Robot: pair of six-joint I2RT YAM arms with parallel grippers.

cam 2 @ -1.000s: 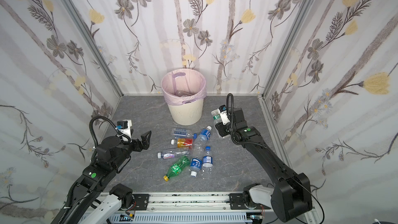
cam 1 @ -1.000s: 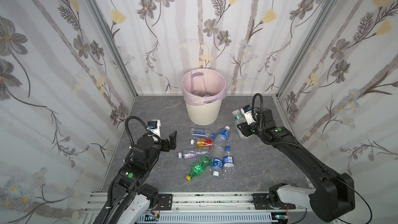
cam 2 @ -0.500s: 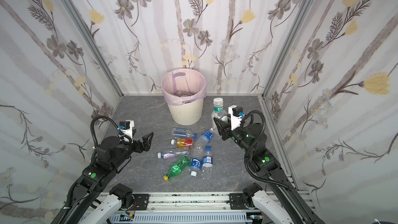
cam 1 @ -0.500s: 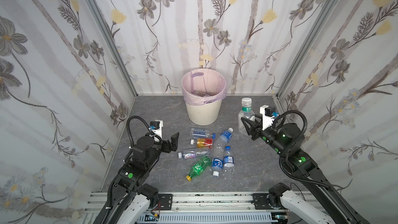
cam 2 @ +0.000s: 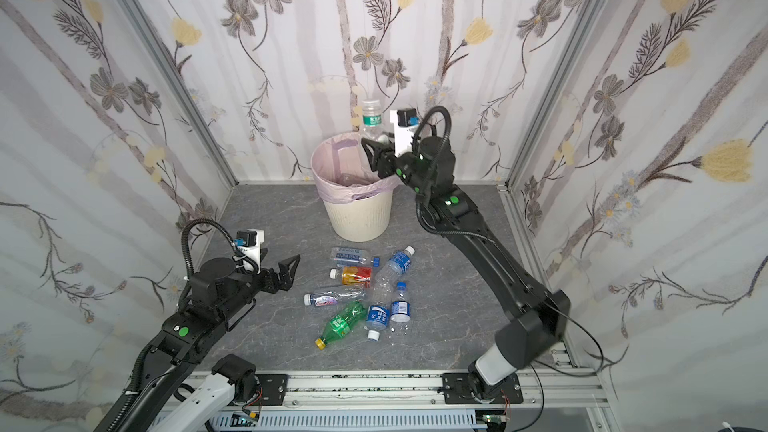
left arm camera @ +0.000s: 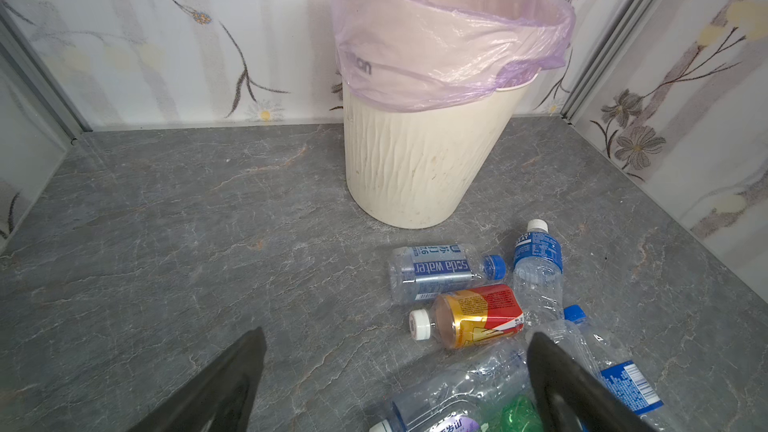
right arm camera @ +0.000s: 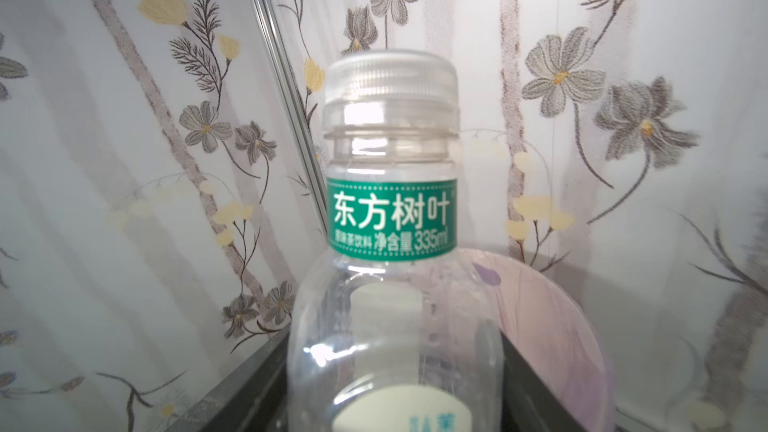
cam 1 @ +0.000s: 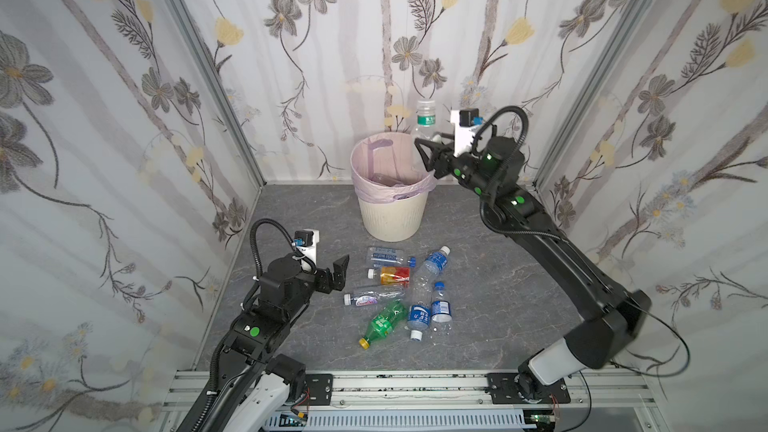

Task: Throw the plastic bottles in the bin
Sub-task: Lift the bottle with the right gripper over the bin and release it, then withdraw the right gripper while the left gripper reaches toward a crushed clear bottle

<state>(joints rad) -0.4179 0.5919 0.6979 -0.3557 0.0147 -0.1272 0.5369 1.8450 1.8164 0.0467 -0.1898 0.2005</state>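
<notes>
The bin (cam 1: 390,218) (cam 2: 357,218) (left arm camera: 415,168) is cream-white with a pink liner and stands at the back middle. My right gripper (cam 1: 426,157) (cam 2: 372,155) (right arm camera: 395,338) hangs over its right rim. It is shut on an upright clear plastic bottle (cam 1: 426,118) (cam 2: 371,118) (right arm camera: 390,209) with a green label, whose sides fill the gap between the fingers. Several plastic bottles (cam 1: 399,288) (cam 2: 365,288) lie on the floor in front of the bin. One has a red-orange label (left arm camera: 478,313) and one is green (cam 1: 384,320). My left gripper (cam 1: 338,271) (cam 2: 287,271) (left arm camera: 395,338) is open, just left of that pile.
The floor (cam 1: 498,292) is grey stone, closed in by flowered walls at the back and both sides. A metal rail (cam 1: 415,384) runs along the front edge. A clear bottle (cam 1: 382,178) lies inside the bin. Bare floor lies left and right of the pile.
My right arm has raised the green-labelled bottle from the floor right of the bin to above the bin's right rim. My left gripper has stayed open in place.
</notes>
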